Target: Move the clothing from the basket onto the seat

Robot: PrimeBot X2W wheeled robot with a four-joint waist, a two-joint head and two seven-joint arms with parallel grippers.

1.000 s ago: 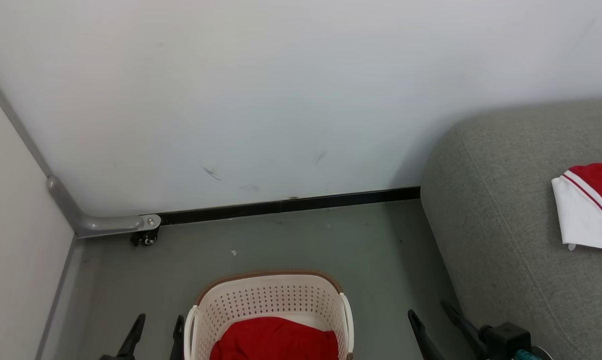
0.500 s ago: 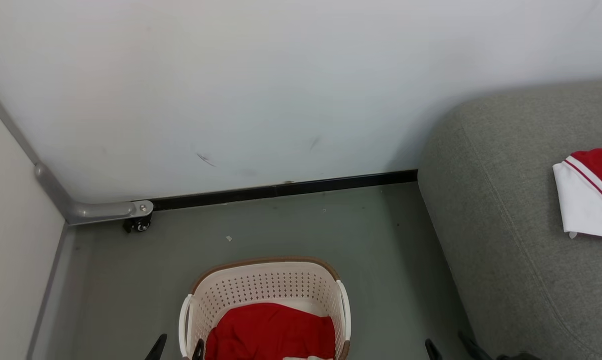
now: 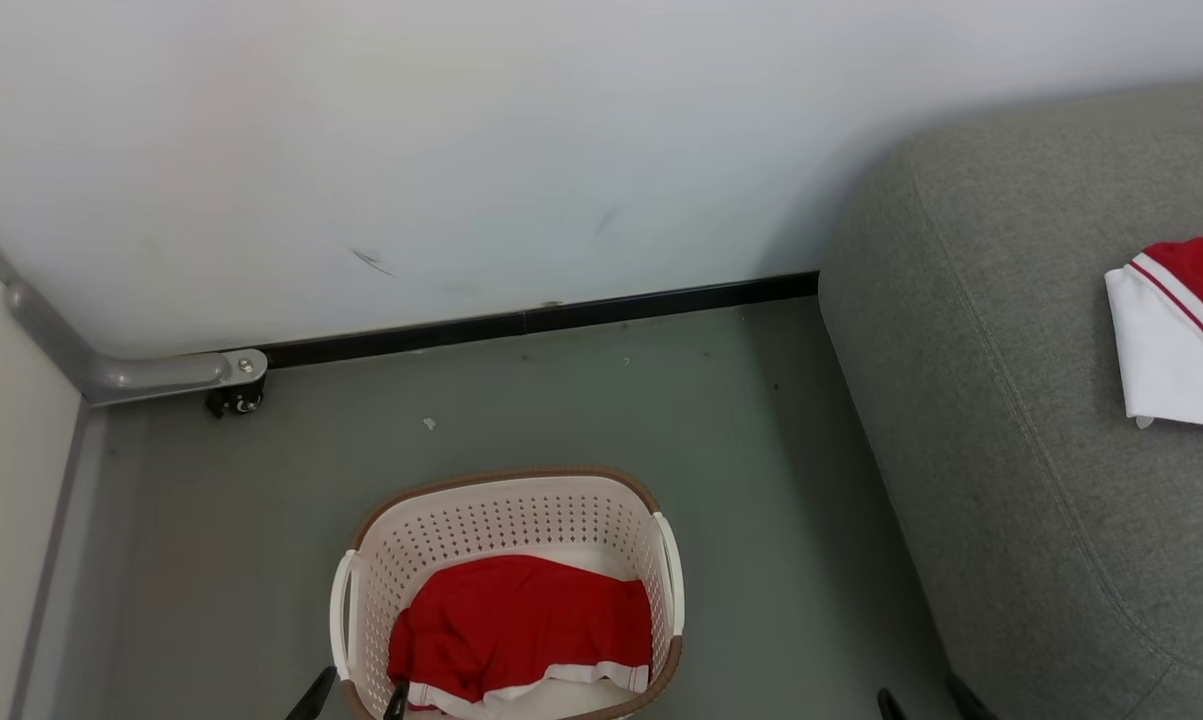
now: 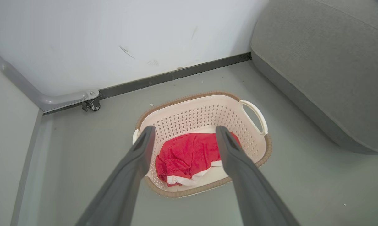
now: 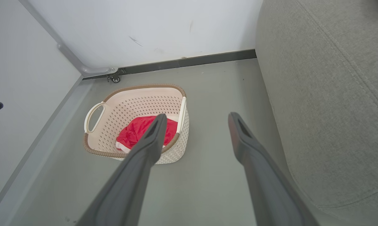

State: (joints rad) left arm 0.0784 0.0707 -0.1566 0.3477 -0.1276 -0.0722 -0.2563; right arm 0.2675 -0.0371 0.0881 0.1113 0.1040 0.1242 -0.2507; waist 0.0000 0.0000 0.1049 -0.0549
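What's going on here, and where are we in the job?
One red and white top already lies on the grey seat. The red shorts are in the basket on the floor. Neither gripper holds anything: the left gripper hangs open, aimed at the basket, and the right gripper is open, aimed at the floor between basket and seat.

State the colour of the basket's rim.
The basket's rim is brown, seen best in the left wrist view.
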